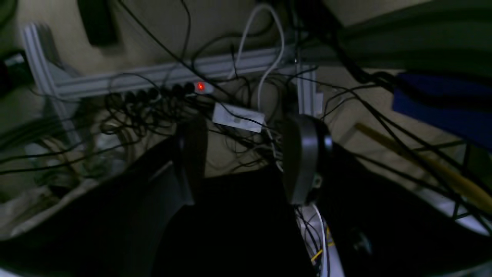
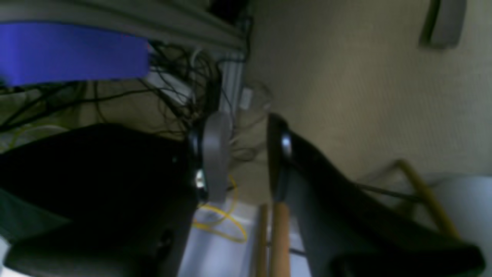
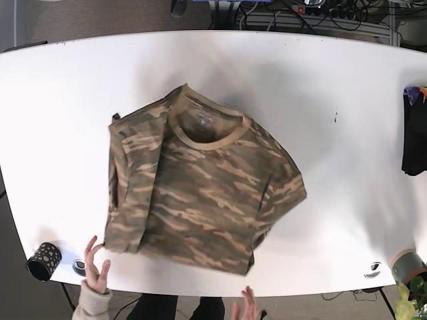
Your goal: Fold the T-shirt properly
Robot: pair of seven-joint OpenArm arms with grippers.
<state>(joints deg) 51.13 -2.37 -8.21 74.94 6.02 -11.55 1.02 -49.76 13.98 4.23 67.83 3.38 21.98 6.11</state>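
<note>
A camouflage T-shirt [image 3: 200,183] lies on the white table [image 3: 333,80] in the base view, collar toward the far edge, with only its left side folded in. Neither arm shows in the base view. In the left wrist view my left gripper [image 1: 248,157] is open and empty, with a tangle of cables behind it. In the right wrist view my right gripper [image 2: 248,157] is open and empty, over floor and cables. The shirt appears in neither wrist view.
A person's hands [image 3: 97,267] reach in at the table's near edge. A black dotted cup [image 3: 43,260] stands at the near left corner. Dark folded clothes [image 3: 413,133] lie at the right edge. A potted plant [image 3: 407,265] sits at the near right.
</note>
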